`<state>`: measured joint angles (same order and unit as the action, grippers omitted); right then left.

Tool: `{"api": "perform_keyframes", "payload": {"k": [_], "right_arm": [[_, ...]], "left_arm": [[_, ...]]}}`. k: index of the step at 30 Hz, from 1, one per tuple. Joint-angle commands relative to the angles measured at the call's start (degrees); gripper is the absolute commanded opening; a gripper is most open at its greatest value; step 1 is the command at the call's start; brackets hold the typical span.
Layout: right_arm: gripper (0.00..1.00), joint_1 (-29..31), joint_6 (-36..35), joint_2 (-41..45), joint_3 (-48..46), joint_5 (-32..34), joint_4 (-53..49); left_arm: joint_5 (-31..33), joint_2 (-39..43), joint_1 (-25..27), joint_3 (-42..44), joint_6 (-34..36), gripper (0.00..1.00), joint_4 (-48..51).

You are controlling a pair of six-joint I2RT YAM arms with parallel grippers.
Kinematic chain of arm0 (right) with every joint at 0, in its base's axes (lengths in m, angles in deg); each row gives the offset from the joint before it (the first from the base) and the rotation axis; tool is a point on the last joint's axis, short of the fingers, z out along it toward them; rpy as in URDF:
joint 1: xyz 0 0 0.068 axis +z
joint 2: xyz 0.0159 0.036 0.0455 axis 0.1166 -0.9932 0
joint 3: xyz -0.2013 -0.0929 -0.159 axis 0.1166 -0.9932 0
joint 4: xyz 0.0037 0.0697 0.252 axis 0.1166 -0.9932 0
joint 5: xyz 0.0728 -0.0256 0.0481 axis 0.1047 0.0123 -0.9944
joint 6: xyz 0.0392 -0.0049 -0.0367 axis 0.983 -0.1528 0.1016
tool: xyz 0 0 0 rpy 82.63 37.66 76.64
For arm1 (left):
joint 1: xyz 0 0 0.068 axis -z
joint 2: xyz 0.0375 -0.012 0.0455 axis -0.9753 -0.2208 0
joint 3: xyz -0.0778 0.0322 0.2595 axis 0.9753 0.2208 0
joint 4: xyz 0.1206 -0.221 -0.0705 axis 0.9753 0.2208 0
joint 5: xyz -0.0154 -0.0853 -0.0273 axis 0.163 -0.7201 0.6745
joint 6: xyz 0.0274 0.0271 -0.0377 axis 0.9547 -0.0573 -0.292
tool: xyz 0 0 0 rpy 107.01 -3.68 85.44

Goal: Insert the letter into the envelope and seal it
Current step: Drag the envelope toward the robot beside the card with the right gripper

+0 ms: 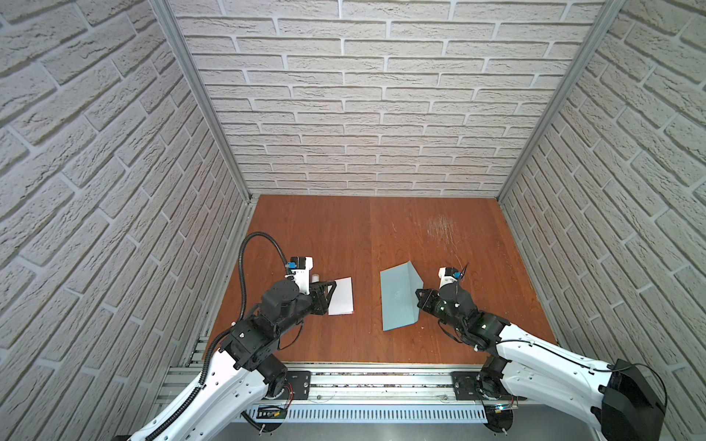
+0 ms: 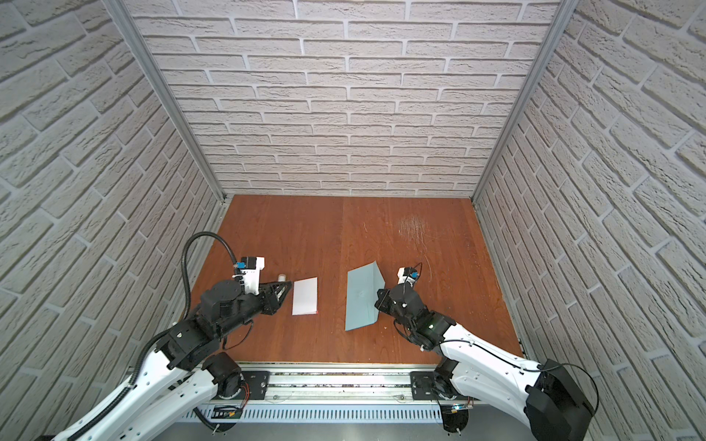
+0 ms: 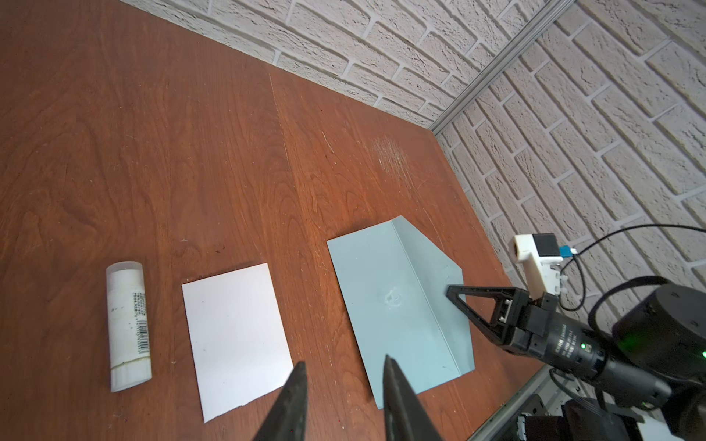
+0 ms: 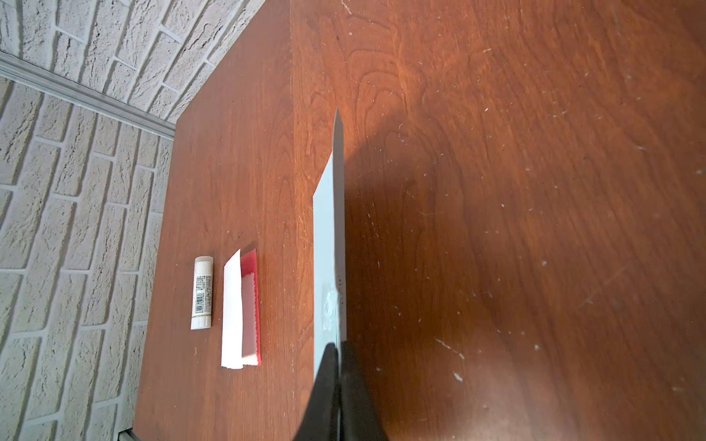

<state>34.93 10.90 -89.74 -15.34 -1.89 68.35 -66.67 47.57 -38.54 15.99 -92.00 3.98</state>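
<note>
Envelope (image 1: 397, 298): light, floppy paper, prob. My R gripper (image 1: 417, 293) pinches flap (image 1: 415, 278), 3 o'clock side. Letter (image 1: 341, 296) at 9 o'clock: folded card, prob. edge-grab. L gripper (image 3: 344, 362) part-open, empty.

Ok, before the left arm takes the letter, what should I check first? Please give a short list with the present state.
1. Grip on the flap: ok, right jaws shut on it, raised from the envelope.
2. Opening of left jaws: ok, apart, nothing between them.
3. Is the letter free: ok, on the table, apart from the envelope.
4. Contact of left jaws with the letter: cannot tell.
5. Gap in the envelope pocket: cannot tell.
6. Is the stick out of the way: ok, beyond the letter, away from the envelope.
</note>
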Motion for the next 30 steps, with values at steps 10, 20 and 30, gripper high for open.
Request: {"api": "perform_keyframes", "payload": {"k": [10, 20, 30], "right_arm": [[0.06, 9.0, 6.8, -8.3, -0.2, 14.3, 6.5], [0.06, 11.6, 6.5, -15.7, 1.5, 13.3, 10.4], [0.07, 14.3, 7.4, -20.3, 2.1, 13.4, 13.6]], "left_arm": [[1.2, -6.5, 0.1, -3.2, 6.0, 0.37, -5.4], [3.4, -2.9, -0.8, -3.0, 7.9, 0.39, -1.7], [3.8, -1.0, -1.5, -1.9, 7.5, 0.40, 0.2]]}}
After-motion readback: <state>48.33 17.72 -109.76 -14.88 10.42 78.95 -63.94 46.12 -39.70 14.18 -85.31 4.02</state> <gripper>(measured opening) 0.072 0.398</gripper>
